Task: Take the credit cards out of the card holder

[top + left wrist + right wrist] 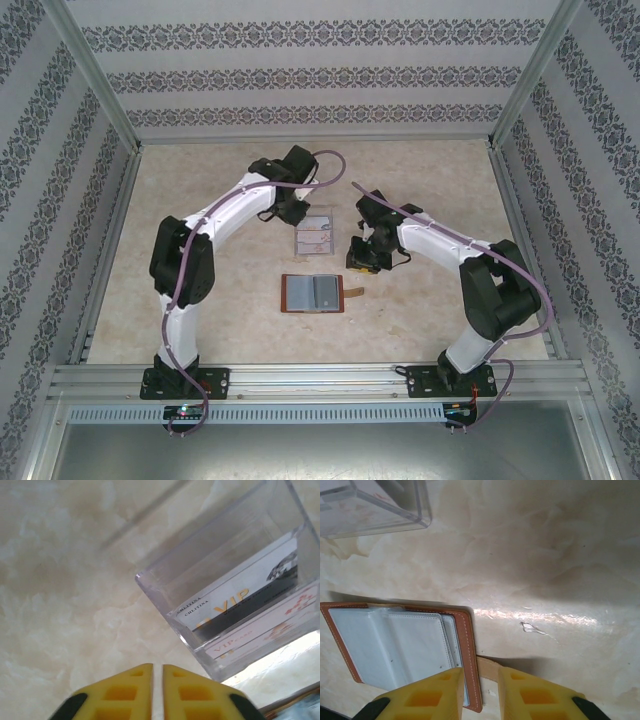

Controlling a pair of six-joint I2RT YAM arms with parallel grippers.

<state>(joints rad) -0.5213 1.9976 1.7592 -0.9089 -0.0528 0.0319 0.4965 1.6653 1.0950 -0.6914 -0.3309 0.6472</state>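
At the centre of the top view, the card holder [313,293] lies opened flat on the pale marbled table [200,200]. Its grey-blue pockets face up and its snap tab [352,293] sticks out to the right. Just above it in the frame I see the clear acrylic rack [318,215], apart from the wallet, with the credit cards [315,240] standing in it.

From the left wrist camera I count 3 cards in the rack at the right of the frame, 2 of them printed VIP, in 3 tiers one behind the other. My left gripper [157,669] sits at the bottom edge there. Its yellow fingers are nearly closed with only a narrow gap between them, and nothing is pinched.

My right gripper [481,675] has its fingers spread with a clear gap, gripping nothing. Through that gap, at the bottom of the right wrist frame, I see the holder's brown right edge and the tab. I cannot tell whether the pockets hold any card.
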